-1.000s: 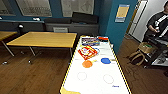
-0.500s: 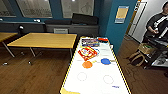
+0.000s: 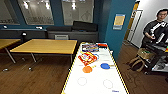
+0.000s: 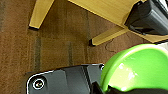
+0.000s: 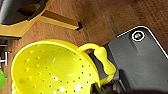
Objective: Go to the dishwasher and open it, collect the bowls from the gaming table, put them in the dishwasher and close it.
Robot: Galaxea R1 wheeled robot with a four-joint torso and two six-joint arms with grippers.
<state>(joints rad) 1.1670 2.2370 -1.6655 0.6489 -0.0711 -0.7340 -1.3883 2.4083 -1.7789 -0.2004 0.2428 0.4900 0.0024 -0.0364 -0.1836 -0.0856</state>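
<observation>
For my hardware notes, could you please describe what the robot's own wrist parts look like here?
In each wrist view there is a wide dark grey plate with rounded, pale-edged corners. A round, silver-ringed fitting sits at a corner of each. The fingers are hard to make out.

Green bowl (image 4: 136, 67) ran off the left wrist picture's edge; the claw fingers at its rim could not be made out. Yellow perforated bowl (image 5: 53, 68) was likewise cropped. In the head view, the white surface (image 3: 96, 82) was cut off at its near end; print on the packets (image 3: 87, 58) was too blurred to read.
</observation>
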